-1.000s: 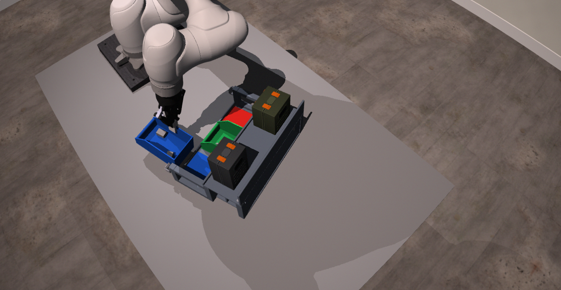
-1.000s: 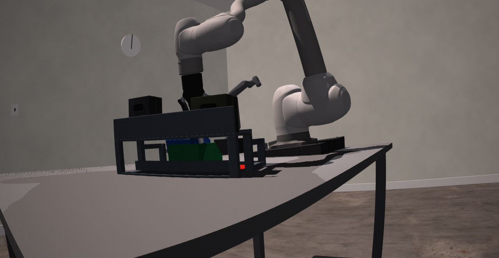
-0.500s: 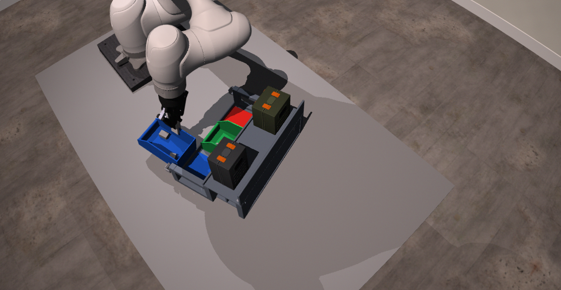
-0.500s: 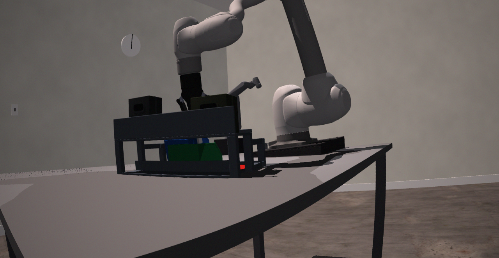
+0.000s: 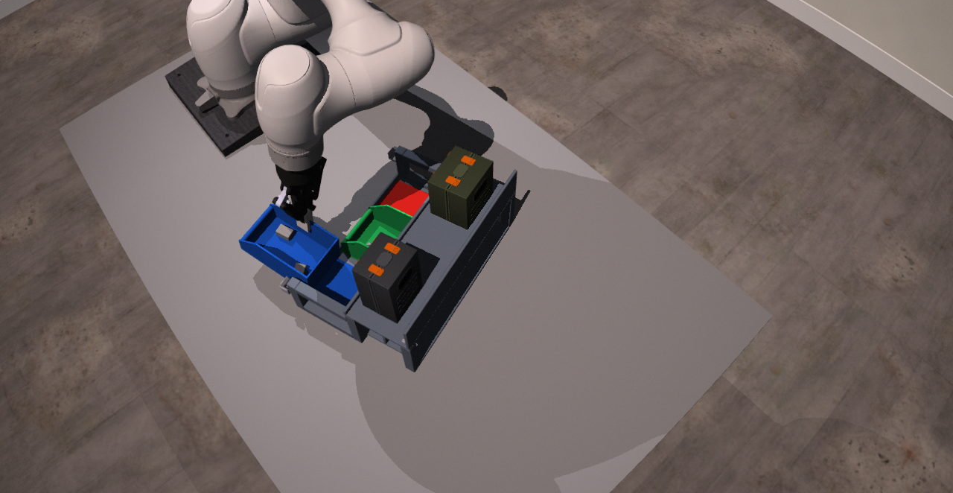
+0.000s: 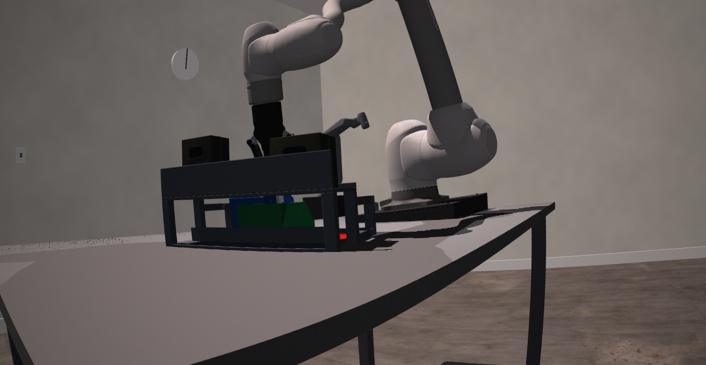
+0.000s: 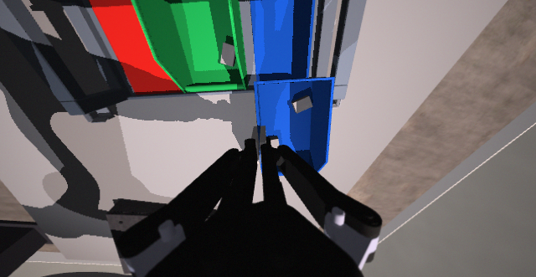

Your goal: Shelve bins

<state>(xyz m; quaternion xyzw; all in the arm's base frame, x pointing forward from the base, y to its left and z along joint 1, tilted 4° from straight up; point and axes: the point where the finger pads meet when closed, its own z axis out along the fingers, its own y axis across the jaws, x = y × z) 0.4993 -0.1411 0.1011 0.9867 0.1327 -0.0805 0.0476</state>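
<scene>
My gripper (image 5: 296, 213) (image 7: 260, 134) is shut on the near left wall of the blue bin (image 5: 292, 250) (image 7: 301, 122). The bin is held in front of the shelf (image 5: 432, 230) (image 6: 246, 172). Its far end is at the shelf's front edge, in line with the blue mark (image 5: 339, 283) (image 7: 280, 26). Grey parts (image 5: 285, 231) (image 7: 301, 104) lie inside it. A green bin (image 5: 373, 226) (image 7: 188, 38) (image 6: 273, 214) with a grey part sits in the middle spot. The red mark (image 5: 406, 196) (image 7: 113, 22) beside it is bare.
A black box (image 5: 389, 276) (image 6: 204, 149) and an olive box (image 5: 461, 185) (image 6: 301, 144) stand on the shelf's top board. The robot's base (image 5: 199, 97) is at the far corner of the table. A dark bracket (image 5: 403, 156) sticks out at the shelf's red end.
</scene>
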